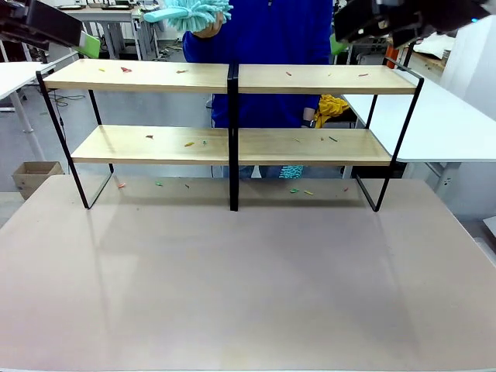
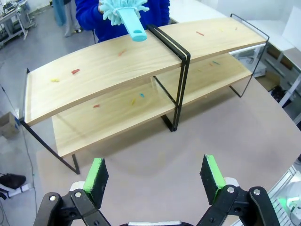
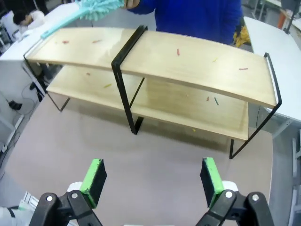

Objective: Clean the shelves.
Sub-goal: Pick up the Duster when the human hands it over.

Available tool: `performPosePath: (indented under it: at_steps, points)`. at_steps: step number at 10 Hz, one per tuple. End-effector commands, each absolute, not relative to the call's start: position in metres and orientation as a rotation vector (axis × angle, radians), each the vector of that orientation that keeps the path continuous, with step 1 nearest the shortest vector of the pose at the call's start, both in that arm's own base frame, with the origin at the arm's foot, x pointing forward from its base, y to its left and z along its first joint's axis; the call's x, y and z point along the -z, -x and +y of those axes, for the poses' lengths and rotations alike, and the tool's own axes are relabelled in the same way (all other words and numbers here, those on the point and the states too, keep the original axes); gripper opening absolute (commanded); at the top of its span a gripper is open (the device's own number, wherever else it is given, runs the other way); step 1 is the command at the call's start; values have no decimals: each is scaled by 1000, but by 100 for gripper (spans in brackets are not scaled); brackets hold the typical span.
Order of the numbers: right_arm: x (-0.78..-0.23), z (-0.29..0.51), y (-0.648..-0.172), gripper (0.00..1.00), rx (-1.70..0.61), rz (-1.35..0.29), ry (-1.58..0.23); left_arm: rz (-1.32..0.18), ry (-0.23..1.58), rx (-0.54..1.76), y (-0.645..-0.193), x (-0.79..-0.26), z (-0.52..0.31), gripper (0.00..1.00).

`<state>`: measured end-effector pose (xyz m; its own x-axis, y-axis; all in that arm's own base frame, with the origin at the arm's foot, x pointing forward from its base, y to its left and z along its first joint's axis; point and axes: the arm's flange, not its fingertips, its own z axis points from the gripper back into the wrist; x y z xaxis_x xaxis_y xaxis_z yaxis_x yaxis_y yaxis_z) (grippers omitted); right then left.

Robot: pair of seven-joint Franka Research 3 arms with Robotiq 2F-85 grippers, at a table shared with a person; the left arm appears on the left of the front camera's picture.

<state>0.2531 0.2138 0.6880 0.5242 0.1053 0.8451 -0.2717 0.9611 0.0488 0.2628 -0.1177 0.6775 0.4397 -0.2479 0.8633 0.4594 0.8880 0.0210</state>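
Note:
The shelves (image 1: 310,79) stand across the far half of the tabletop: two tiers of light-wood boards in a black frame with a central post. Small coloured scraps (image 1: 125,70) dot both boards and the table beneath. A person in blue behind the rack holds a teal fluffy duster (image 1: 190,14) above the top board's left half. My left gripper (image 2: 154,176) is open and holds nothing, high above the table in front of the shelves (image 2: 103,66). My right gripper (image 3: 151,178) is likewise open, facing the shelves (image 3: 197,61) from above. The duster (image 2: 124,12) (image 3: 89,10) hangs over the top board.
The beige-brown tabletop (image 1: 248,279) spreads wide in front of the rack. White tables stand at the right (image 1: 457,116) and left (image 1: 15,74). A cardboard box (image 1: 35,174) sits on the floor at the left, and a yellow cloth (image 1: 332,107) hangs behind the rack.

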Motion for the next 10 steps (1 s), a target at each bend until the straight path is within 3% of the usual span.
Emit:
performPosePath:
  at_steps: [1, 6, 10]
  points:
    - [-697, 234, -277, 100, -161, -1019, -175, -1038, 233, 450, -263, -676, -118, 100]
    - [-690, 244, -292, 100, -157, -984, -164, -1038, 233, 450, -263, -676, -118, 100]
    - [-668, 240, -261, 100, -149, -958, -145, -1038, 233, 450, -263, -676, -118, 100]
